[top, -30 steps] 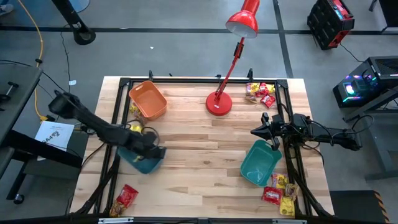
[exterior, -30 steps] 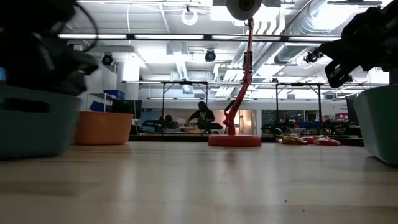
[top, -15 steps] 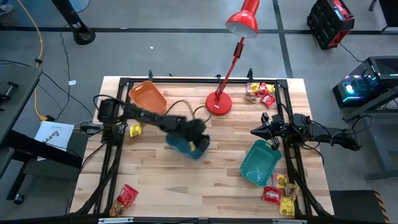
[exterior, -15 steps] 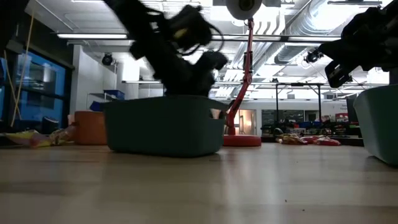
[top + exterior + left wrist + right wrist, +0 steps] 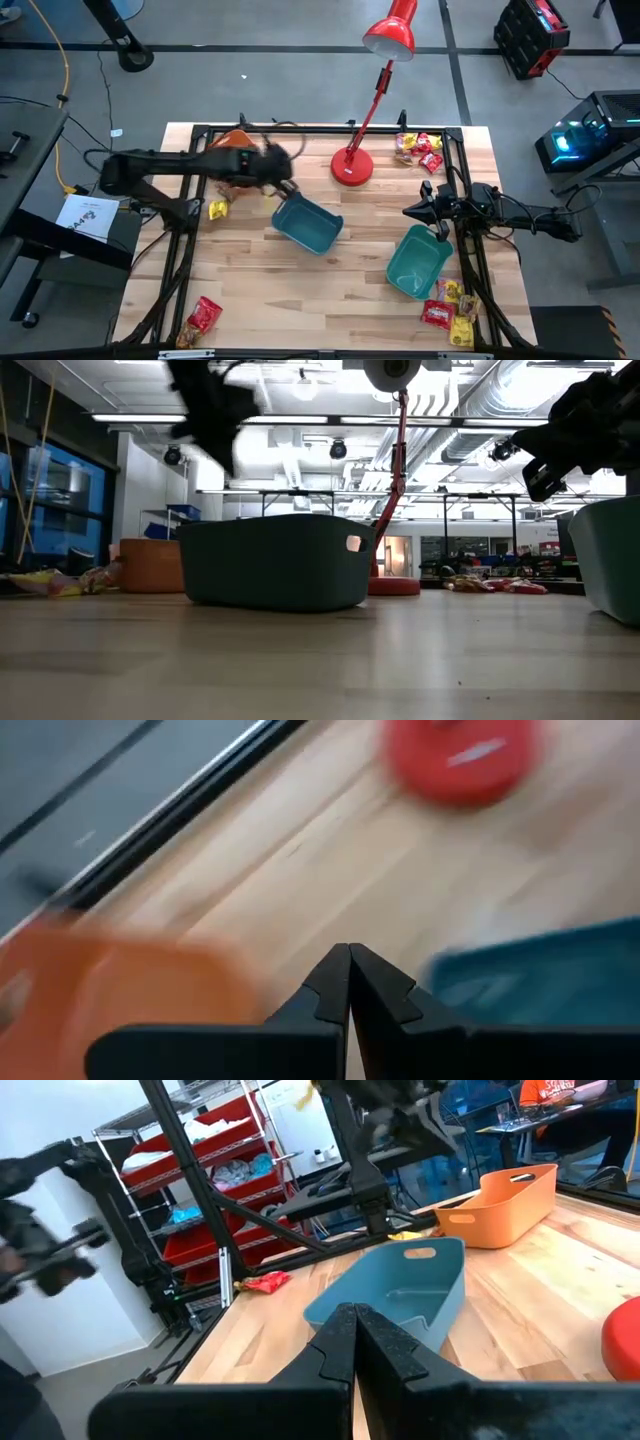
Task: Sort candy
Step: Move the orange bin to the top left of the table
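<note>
- Table (image 5: pixel 330 270): wooden top under a black frame, and from my seat it looks as if no candy has been sorted yet; as far as I can see, every bin is bare inside.
- Lamp (image 5: pixel 352 165): the red desk lamp stands at the far edge, its base just beside the path I would sweep toward the far right candy, so a wide swing could knock it over.
- Bins: one teal bin (image 5: pixel 307 222) sits mid-table, tilted askew, near the lamp base; a second teal bin (image 5: pixel 417 262) sits near the right edge; the orange bin (image 5: pixel 237 152) is at the far left, partly under my left arm.
- Left gripper (image 5: pixel 349 982): it hangs over the table between the orange bin and the mid-table teal bin, fingers pressed together with nothing between them. It is blurred, so my aim is uncertain; coming down like this could clip either bin's rim and shove it.
- Right gripper (image 5: pixel 355 1338): waiting just above the far corner of the right teal bin, fingers closed and empty.
- Candy: four piles, all on the table outside the bins, at the far right corner (image 5: pixel 418 148), the near right edge (image 5: pixel 448 312), the near left corner (image 5: pixel 201 320), and by the orange bin (image 5: pixel 217 209). The wrappers look slick and bunched; a closed pinch will grab none, a wide one could take mixed colours.
</note>
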Available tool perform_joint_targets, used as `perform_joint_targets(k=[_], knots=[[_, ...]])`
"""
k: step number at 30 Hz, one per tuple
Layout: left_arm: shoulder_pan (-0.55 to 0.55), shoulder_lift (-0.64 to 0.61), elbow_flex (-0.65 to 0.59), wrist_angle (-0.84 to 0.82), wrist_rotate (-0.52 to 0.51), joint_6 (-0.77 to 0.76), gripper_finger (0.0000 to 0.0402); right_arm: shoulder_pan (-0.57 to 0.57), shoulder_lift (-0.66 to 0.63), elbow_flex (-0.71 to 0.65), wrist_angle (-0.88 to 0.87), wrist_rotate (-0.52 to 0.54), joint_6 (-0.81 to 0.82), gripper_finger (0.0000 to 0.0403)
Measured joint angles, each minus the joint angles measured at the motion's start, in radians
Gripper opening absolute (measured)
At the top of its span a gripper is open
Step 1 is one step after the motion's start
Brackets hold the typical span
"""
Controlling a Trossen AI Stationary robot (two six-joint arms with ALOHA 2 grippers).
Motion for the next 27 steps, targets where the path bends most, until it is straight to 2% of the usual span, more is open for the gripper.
perform_joint_targets(k=[3,6,10,13,17,21,23,27], knots=[[0.051,-0.074,-0.128,-0.043,0.009,-0.082,0.0000,0.000,0.000,0.000,0.000,0.000,0.000,0.0000],[0.097,-0.115,-0.252,0.005,0.016,-0.134,0.0000,0.000,0.000,0.000,0.000,0.000,0.000,0.0000],[0.166,-0.120,-0.392,0.171,-0.004,-0.151,0.0000,0.000,0.000,0.000,0.000,0.001,0.000,0.0000],[0.222,-0.096,-0.469,0.288,0.027,-0.188,0.0000,0.000,0.000,0.000,0.000,0.001,0.000,0.0000],[0.266,-0.072,-0.508,0.446,0.141,-0.225,0.0000,0.000,0.000,0.000,0.000,0.002,0.000,0.0000],[0.223,-0.054,-0.503,0.626,0.300,-0.226,0.0000,0.000,0.000,0.000,0.000,0.002,0.000,0.0000],[0.181,-0.045,-0.494,0.681,0.332,-0.255,0.0000,0.000,0.000,0.000,0.000,0.002,0.000,0.0000],[0.087,-0.041,-0.465,0.687,0.338,-0.308,0.0000,0.000,0.000,0.000,0.000,0.002,0.000,0.0000]])
